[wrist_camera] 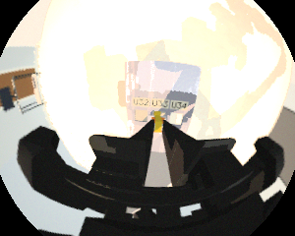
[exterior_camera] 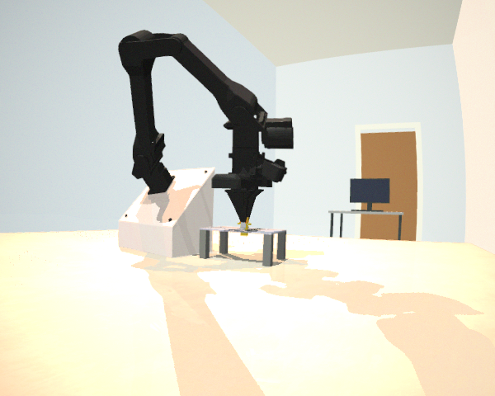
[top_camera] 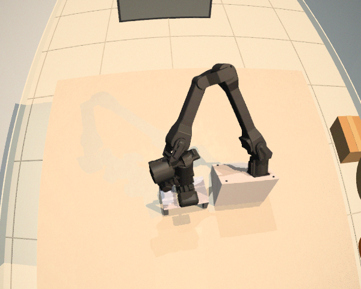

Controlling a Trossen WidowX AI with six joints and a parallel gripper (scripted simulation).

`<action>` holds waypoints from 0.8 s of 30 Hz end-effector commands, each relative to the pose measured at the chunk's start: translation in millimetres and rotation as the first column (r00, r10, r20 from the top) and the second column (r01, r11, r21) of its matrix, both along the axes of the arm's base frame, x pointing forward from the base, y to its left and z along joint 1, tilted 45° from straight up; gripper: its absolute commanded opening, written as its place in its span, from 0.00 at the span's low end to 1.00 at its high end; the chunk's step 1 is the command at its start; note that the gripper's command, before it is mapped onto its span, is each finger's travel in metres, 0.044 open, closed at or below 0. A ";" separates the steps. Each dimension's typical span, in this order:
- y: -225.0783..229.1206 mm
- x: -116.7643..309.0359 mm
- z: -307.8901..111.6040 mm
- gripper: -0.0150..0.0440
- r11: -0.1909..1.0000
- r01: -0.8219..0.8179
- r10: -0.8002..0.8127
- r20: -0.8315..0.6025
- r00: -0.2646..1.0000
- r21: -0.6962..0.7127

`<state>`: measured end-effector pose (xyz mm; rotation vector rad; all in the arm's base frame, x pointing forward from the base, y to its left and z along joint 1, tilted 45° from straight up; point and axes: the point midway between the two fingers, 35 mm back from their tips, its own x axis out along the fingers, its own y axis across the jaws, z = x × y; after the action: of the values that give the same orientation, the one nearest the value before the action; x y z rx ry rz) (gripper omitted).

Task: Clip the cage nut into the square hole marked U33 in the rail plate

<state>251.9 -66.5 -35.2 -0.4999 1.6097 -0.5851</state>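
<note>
Cage nut [exterior_camera: 243,233] [wrist_camera: 158,122] pinched in the hand [top_camera: 186,195] [exterior_camera: 243,220] [wrist_camera: 157,126], right between the fingertips, at six o'clock from the U33 label [wrist_camera: 160,104]! One nut, one hand, three labels, one rail plate [top_camera: 201,187] [exterior_camera: 211,230] [wrist_camera: 162,79] on four legs. Pale orange surface [top_camera: 112,248] [exterior_camera: 90,319] below, blotched with shadow; exterior view, two o'clock: a brown door [exterior_camera: 393,162], and at three, one monitor [exterior_camera: 369,190] on a desk [exterior_camera: 337,211].

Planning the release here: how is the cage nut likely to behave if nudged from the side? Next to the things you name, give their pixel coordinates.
The cage nut [exterior_camera: 243,233] [wrist_camera: 158,123] probably won't roll, being angular with side flanges. It might tilt once freed, since part stands above the rail plate [exterior_camera: 214,230] [wrist_camera: 162,81]; its small yellow wings look likely to flex.
</note>
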 end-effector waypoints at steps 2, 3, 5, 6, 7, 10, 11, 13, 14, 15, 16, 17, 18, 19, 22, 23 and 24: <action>0.6 0.5 -0.1 0.30 1.000 -0.004 0.004 0.002 1.000 0.013; 0.6 0.5 -0.1 0.30 1.000 -0.004 0.004 0.002 1.000 0.013; 0.5 0.5 -0.1 0.30 1.000 -0.004 0.003 0.002 1.000 0.015; 0.4 0.4 -0.2 0.30 1.000 -0.003 0.003 0.002 1.000 0.017; 0.3 0.4 -0.2 0.30 1.000 -0.003 0.003 0.002 1.000 0.018; 0.1 0.4 -0.3 0.30 1.000 -0.003 0.003 0.002 1.000 0.022; 0.0 0.4 -0.3 0.30 1.000 -0.003 0.003 0.002 1.000 0.023; -0.2 0.4 -0.3 0.30 1.000 -0.003 0.003 0.003 1.000 0.027; -0.3 0.4 -0.3 0.30 1.000 -0.003 0.003 0.003 1.000 0.029; -0.5 0.4 -0.3 0.30 0.999 -0.002 0.002 0.003 1.000 0.033; -0.7 0.4 -0.3 0.30 0.999 -0.002 0.002 0.003 1.000 0.036; -0.8 0.4 -0.3 0.30 0.999 -0.002 0.002 0.004 1.000 0.039; -1.0 0.4 -0.2 0.30 0.999 -0.002 0.002 0.004 1.000 0.042; -1.1 0.3 -0.2 0.30 0.999 -0.002 0.002 0.004 1.000 0.044; -1.2 0.3 -0.2 0.30 0.999 -0.002 0.001 0.004 1.000 0.046; -1.2 0.3 -0.2 0.30 0.999 -0.002 0.001 0.004 1.000 0.046; -1.2 0.3 -0.2 0.30 0.999 -0.002 0.001 0.004 1.000 0.046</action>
<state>251.9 -68.4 -35.2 -0.4680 1.6152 -0.5541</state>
